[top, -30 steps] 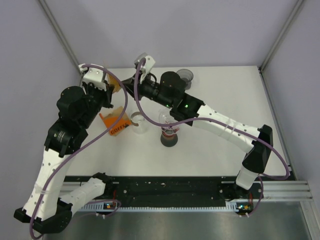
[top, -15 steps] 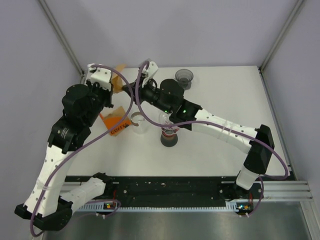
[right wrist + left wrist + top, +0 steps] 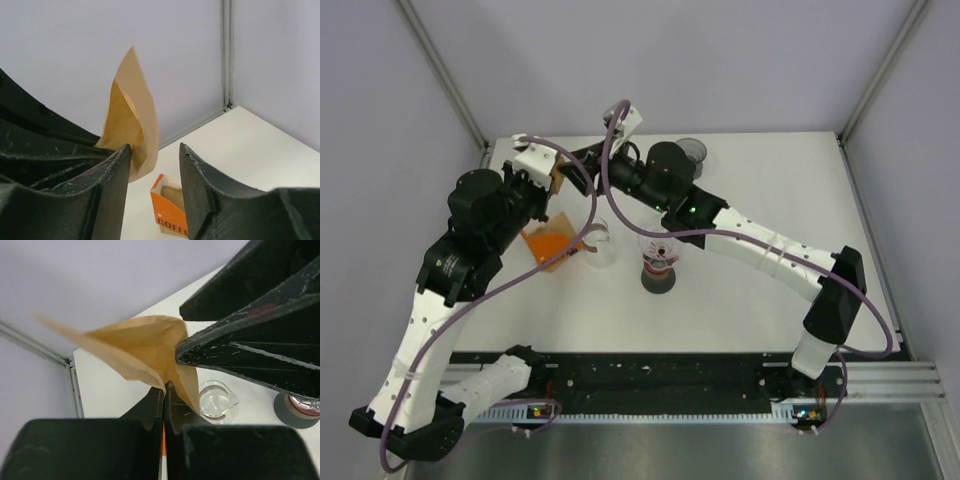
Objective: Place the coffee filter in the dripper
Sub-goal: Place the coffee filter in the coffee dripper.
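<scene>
Left wrist view: the left gripper (image 3: 164, 387) jaws are pinching the brown paper coffee filter's (image 3: 135, 347) lower edge, holding it above the table (image 3: 105, 390), its tip pointing upward. The right gripper (image 3: 155, 150) jaws are standing spread just beside it, above an orange box (image 3: 170, 212) reading "COFF".

White links (image 3: 760, 250), black joints (image 3: 480, 205) — purple cables (image 3: 594, 205), scuffed black fingers (image 3: 210, 200).

matt brown paper coffee filter (image 3: 142, 345)
</scene>
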Tool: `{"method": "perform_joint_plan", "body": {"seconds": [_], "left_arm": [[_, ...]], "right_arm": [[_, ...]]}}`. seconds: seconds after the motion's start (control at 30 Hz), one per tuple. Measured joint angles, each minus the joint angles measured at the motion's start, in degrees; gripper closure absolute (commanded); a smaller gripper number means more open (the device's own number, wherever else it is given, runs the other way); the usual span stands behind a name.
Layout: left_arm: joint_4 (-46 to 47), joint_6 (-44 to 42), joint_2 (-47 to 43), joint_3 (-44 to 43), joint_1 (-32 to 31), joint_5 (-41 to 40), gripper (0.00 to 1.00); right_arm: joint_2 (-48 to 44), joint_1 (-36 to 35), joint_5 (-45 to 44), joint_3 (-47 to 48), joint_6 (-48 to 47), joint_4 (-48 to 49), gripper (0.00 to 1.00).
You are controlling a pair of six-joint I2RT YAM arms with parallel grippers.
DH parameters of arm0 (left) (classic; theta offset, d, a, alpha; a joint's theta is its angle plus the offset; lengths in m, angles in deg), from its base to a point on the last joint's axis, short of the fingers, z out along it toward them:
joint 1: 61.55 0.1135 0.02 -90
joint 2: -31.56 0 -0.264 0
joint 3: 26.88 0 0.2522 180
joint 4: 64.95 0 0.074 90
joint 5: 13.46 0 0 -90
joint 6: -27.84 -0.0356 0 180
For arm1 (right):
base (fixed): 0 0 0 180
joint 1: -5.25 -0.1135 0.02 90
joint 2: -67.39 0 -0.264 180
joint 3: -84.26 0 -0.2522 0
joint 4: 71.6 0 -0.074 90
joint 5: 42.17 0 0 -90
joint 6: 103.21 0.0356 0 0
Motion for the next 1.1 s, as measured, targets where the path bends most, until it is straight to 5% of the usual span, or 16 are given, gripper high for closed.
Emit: {"method": "perform_joint_plan", "body": {"seconds": [0.4, 0.83, 0.97, 1.1], "left_arm": [[-1.3, -2.3, 1.3, 0.0, -0.7, 0.2, 1.00], [-0.7, -3.1, 1.2, -0.1, -0.8, -3.2, 1.00], [-0.7, -3.9, 1.2, -0.1, -1.1, -2.1, 1.00], [-0.1, -4.3, 0.9, -0.1, -1.7, -2.6, 1.00]], "right_arm": [[5.3, 0.0, 3.6, 9.0, 0.5, -4.1, 0.52], [5.6, 0.0, -5.1, 7.6, 0.0, -8.2, 0.59], [5.6, 0.0, -5.6, 7.6, 0.0, -8.0, 0.89], [5.6, 0.1, -6.0, 7.6, 0.4, -7.8, 1.00]]}}
